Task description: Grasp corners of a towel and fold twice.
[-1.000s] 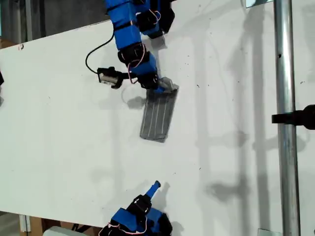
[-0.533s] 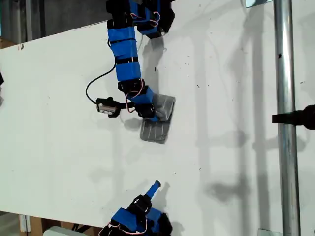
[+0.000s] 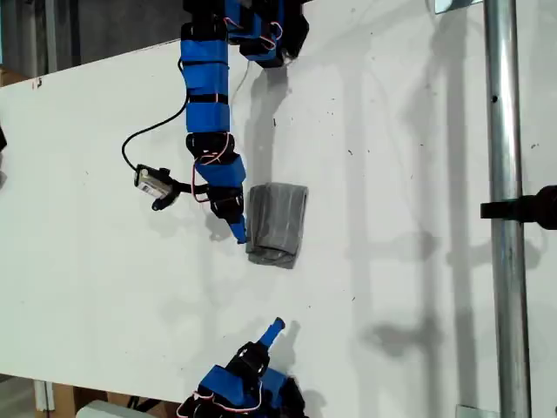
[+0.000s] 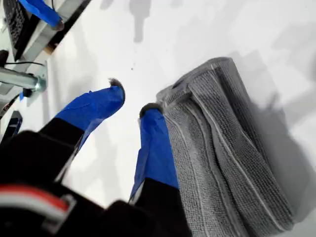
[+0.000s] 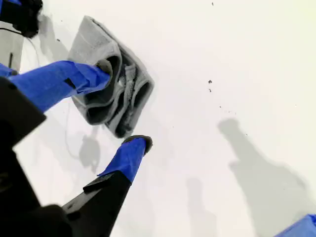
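Note:
The grey striped towel (image 3: 278, 223) lies folded into a small thick rectangle on the white table (image 3: 392, 174), near the middle of the exterior view. My first gripper (image 3: 238, 230) reaches down from the top of that view and stands open just to the exterior view's left of the towel. In the first wrist view the first gripper (image 4: 132, 99) holds nothing, and one blue finger (image 4: 154, 148) rests against the towel (image 4: 227, 148) at its edge. My second gripper (image 3: 274, 328) waits open near the exterior view's bottom edge, apart from the cloth. The second gripper (image 5: 123, 104) looks across at the towel (image 5: 129, 81) and its layered folds.
A metal pole (image 3: 505, 218) with a black clamp (image 3: 533, 207) runs down the exterior view's right side. A black cable and a small camera (image 3: 153, 181) hang off the first arm, to the exterior view's left of the towel.
The first gripper carried the towel's far edge over onto the near part, let go, and moved to the exterior view's left of the cloth. The second arm stayed still.

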You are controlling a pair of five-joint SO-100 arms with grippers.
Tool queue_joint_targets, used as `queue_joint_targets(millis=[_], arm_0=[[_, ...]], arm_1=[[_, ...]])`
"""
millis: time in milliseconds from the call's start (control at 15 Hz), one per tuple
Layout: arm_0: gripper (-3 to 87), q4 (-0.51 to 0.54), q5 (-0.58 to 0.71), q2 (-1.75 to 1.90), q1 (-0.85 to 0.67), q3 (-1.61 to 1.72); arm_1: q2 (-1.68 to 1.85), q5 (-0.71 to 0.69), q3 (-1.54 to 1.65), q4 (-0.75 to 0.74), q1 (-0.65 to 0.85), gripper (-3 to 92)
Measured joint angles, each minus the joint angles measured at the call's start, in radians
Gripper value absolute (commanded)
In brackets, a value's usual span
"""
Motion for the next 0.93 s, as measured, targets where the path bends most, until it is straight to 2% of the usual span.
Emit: queue_joint_targets(millis=[67, 133, 200, 267, 333, 400, 467, 533, 733, 800, 867, 933], arm_0=[[20.3, -0.025, -0.002, 0.011, 0.000, 0.026], [14.1, -0.057, -0.005, 0.040, 0.000, 0.072], [3.5, -0.129, -0.006, 0.109, -0.002, 0.158], [-2.8, -0.249, -0.006, 0.230, -0.005, 0.288], [-2.8, -0.370, -0.018, 0.419, -0.032, 0.456], [-2.8, -0.400, -0.054, 0.678, -0.081, 0.630], [-2.6, -0.387, -0.054, 0.848, -0.137, 0.729], [-1.8, -0.426, -0.058, 0.910, -0.150, 0.790], [4.8, -0.414, -0.103, 0.954, -0.161, 0.937], [4.8, -0.331, -0.181, 0.956, -0.167, 0.945], [4.6, -0.267, -0.308, 0.954, -0.176, 0.950], [4.6, -0.249, -0.342, 0.954, -0.183, 0.950]], arm_1=[[0.089, 0.000, 0.087, -0.020, 0.003, 12.0], [0.192, 0.002, 0.190, 0.003, 0.014, 9.8], [0.328, 0.009, 0.319, 0.071, 0.029, 7.3], [0.482, 0.028, 0.466, 0.155, 0.037, 2.0], [0.632, 0.055, 0.600, 0.267, 0.035, 1.3], [0.778, 0.091, 0.718, 0.379, 0.023, 0.8], [0.908, 0.126, 0.824, 0.454, 0.009, -0.2], [1.034, 0.166, 0.927, 0.523, -0.006, -0.2], [1.338, 0.242, 1.180, 0.647, -0.005, -0.2], [1.427, 0.267, 1.238, 0.676, -0.008, 2.0], [1.562, 0.339, 1.269, 0.788, -0.012, 9.9], [1.704, 0.359, 1.270, 0.896, 0.009, 12.0]])
